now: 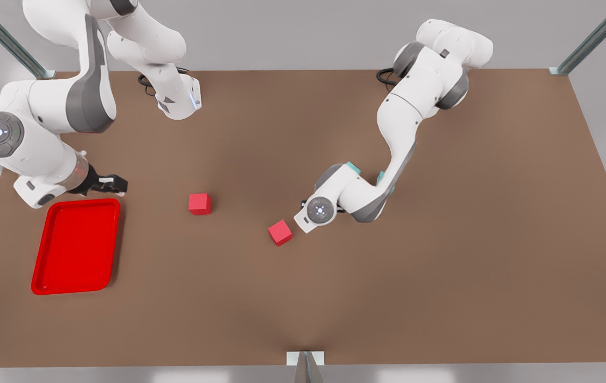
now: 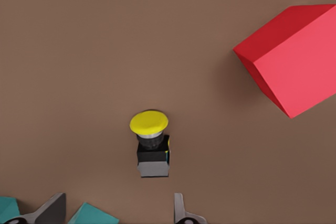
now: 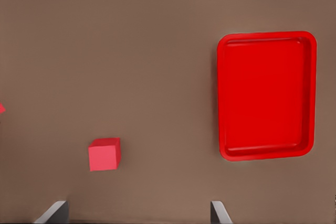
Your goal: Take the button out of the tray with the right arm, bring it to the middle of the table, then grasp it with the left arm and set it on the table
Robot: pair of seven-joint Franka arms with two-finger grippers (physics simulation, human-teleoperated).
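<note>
— Where do we see the button point(image 2: 151, 145)?
— Upright on the table point(image 1: 441, 255), near a red cube point(image 2: 294, 59), between the left gripper's point(image 2: 118, 208) spread fingers.
— And the right gripper point(image 3: 139, 213)?
— Open, at 12 o'clock of the tray point(image 1: 76, 246), holding nothing.

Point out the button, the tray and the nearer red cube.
button point(image 2: 149, 122), left wrist view, on its yellow cap
tray point(image 1: 76, 245), front view, on its bare floor
red cube point(image 2: 304, 61), left wrist view, on its lighter face
</note>
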